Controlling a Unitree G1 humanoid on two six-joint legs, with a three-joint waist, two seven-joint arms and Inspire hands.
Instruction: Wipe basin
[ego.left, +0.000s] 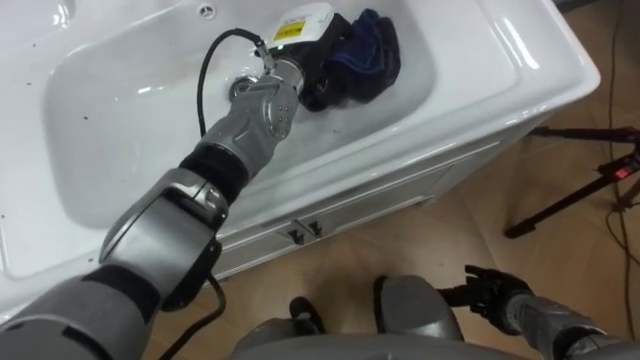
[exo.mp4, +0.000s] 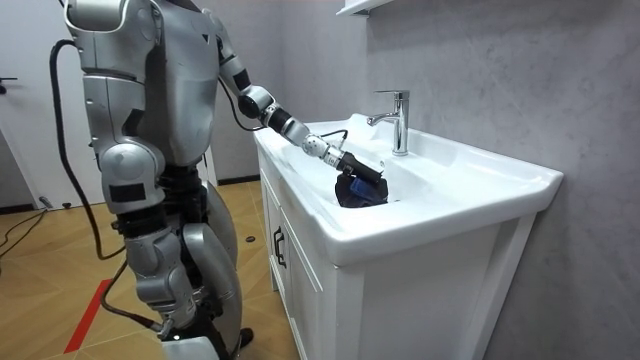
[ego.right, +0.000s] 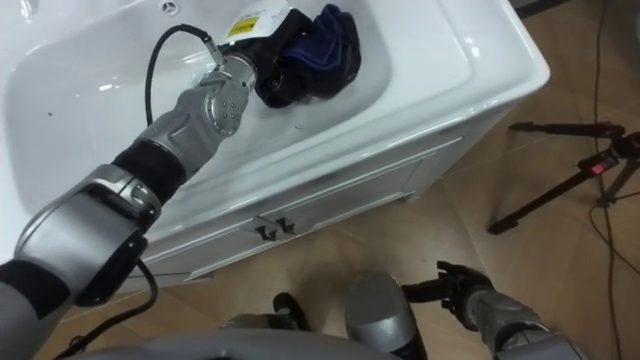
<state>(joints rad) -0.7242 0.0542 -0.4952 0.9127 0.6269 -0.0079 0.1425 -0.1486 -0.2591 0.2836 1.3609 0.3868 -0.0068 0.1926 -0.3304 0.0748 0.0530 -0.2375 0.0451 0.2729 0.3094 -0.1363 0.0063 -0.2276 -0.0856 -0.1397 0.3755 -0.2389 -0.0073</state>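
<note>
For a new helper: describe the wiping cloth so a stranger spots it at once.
Find the white basin below the chrome tap. In its bowl, at the robot's left hand, lies a crumpled cloth. It is the only dark blue, soft thing against the white surface.

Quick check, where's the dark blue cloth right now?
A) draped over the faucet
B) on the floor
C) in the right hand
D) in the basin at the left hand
D: the dark blue cloth lies inside the basin, against the left hand.
</note>
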